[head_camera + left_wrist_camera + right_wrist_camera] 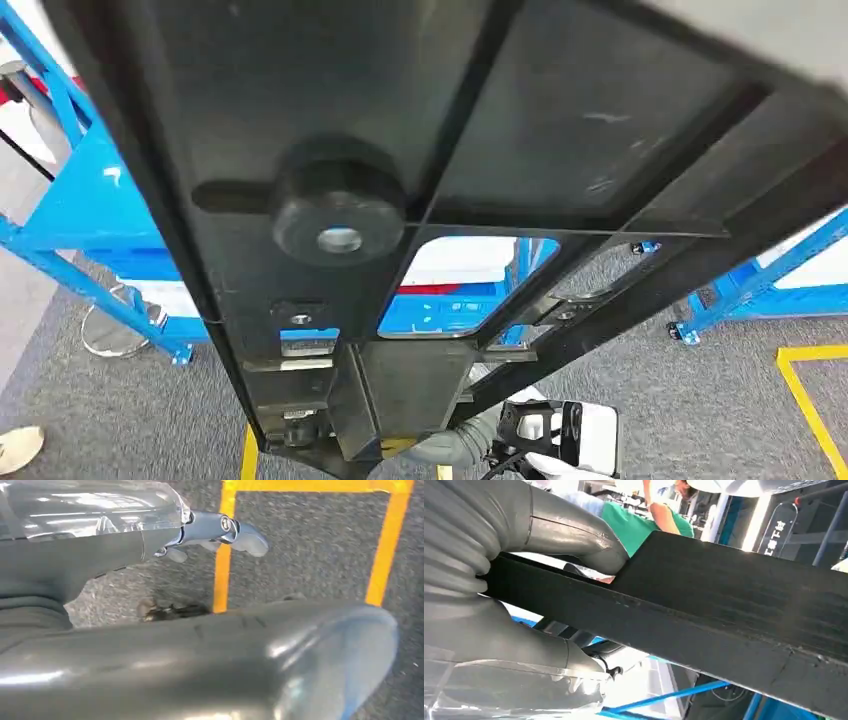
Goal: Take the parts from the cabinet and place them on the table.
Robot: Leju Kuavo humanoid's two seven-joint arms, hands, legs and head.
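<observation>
Right wrist view gives me the grasp: my right hand [499,580] clamps the black frame part [724,615] at one edge, thumb over, fingers under. In the head view the part [400,180] hangs close before the camera, its long axis running up and away from that hand. My left hand [220,530] hangs over the carpet floor [310,540], holding nothing, fingers loosely extended. No counter visible, so I judge carrying remains.
</observation>
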